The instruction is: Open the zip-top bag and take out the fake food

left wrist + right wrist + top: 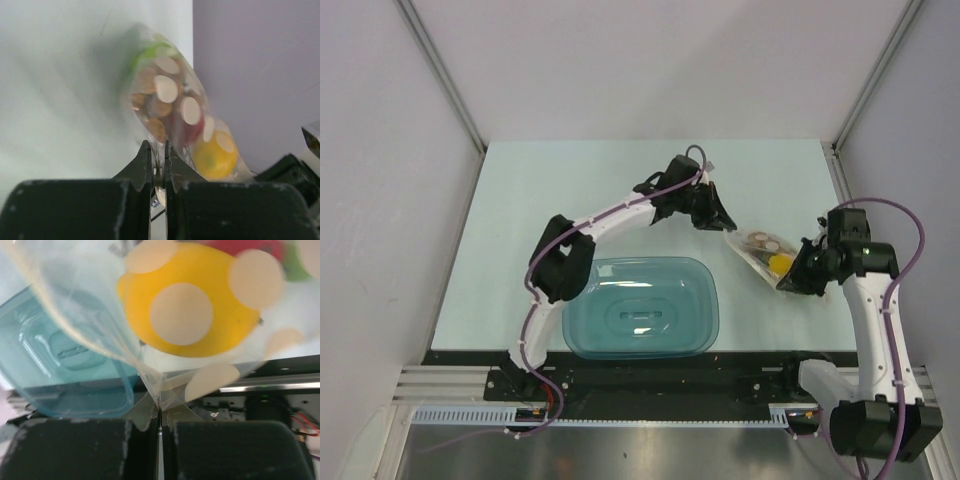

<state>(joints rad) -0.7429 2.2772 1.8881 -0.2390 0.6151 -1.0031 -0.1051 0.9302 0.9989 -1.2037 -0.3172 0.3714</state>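
Note:
The clear dotted zip-top bag (761,253) hangs above the table between both grippers, right of the teal tub. My left gripper (725,226) is shut on the bag's upper left edge (159,160). My right gripper (794,284) is shut on its lower right corner (159,395). Inside the bag (165,105) I see orange-brown balls (150,107), a red piece (187,131), a yellow fruit (215,155) and a green one (145,54). The yellow fruit (185,305) fills the upper middle of the right wrist view, pressed against the plastic.
The teal translucent tub (640,306) lies on the table near the arm bases, left of the bag; it also shows in the right wrist view (60,370). The grey enclosure walls (900,150) close in on three sides.

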